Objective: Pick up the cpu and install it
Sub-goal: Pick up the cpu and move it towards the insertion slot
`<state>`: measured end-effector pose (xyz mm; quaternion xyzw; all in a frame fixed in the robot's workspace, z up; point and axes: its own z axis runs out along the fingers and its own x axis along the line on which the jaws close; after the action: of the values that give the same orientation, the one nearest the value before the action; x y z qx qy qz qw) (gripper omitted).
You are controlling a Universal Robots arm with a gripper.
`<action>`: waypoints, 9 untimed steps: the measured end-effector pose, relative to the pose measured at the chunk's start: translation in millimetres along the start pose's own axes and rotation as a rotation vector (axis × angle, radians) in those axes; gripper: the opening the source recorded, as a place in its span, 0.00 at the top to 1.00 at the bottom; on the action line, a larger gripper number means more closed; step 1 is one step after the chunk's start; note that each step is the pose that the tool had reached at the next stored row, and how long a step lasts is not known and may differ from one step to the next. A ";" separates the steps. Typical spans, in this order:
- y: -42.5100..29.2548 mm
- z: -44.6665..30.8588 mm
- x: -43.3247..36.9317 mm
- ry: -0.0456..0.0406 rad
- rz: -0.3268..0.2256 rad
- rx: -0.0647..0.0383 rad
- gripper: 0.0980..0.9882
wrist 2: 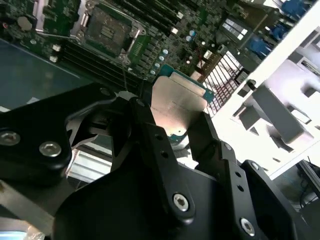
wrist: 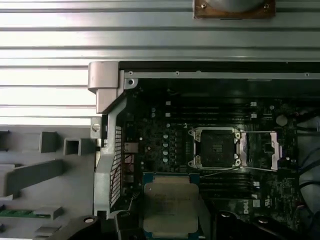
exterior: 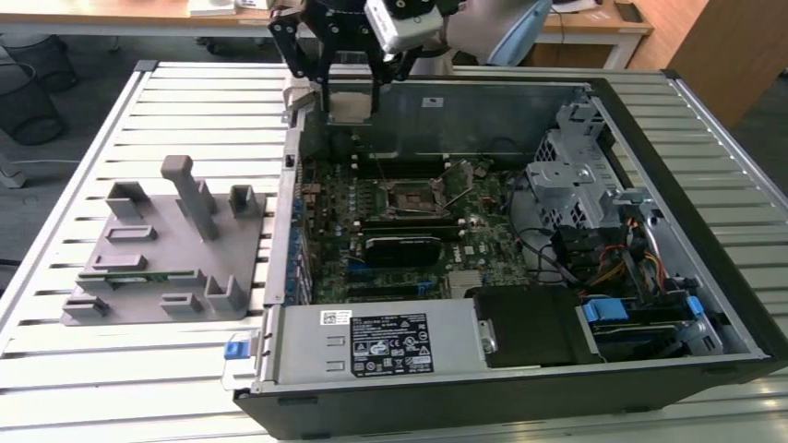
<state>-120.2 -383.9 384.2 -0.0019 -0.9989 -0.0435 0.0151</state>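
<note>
Gripper (exterior: 349, 97): clamped on cpu (wrist: 170, 206) by its edges, metal top up.
Cpu pos: airborne, apart from socket (wrist: 216, 148), off to one side, toward case wall (wrist: 106, 165).
Socket: retaining frame swung open, seat looks empty.
Done: pick-up.
Left: install; chip not yet over socket, nothing seated.

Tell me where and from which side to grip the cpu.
Take the cpu by two opposite thin edges, probably approaching from its metal-top side so the grip straddles it. It is a thin flat square, so only the rim offers purchase and both faces stay untouched. The end effector holds it this way now.
</note>
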 end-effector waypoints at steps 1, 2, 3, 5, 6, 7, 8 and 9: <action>0.7 0.1 -4.8 -0.0001 0.000 0.000 0.52; 1.4 0.1 -8.2 -0.0001 0.000 0.000 0.52; 2.0 0.1 -11.5 -0.0001 0.000 0.000 0.52; 3.1 0.1 -17.4 0.0000 0.000 0.000 0.52; 3.8 0.1 -20.5 0.0000 0.000 0.000 0.52; 4.3 0.1 -23.0 0.0000 0.000 0.000 0.52; 4.7 0.2 -25.2 -0.0001 0.000 0.000 0.52; 5.3 0.2 -27.9 -0.0001 0.000 0.000 0.52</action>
<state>-92.3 -378.8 383.6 -0.0019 -0.9989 -0.0436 0.0151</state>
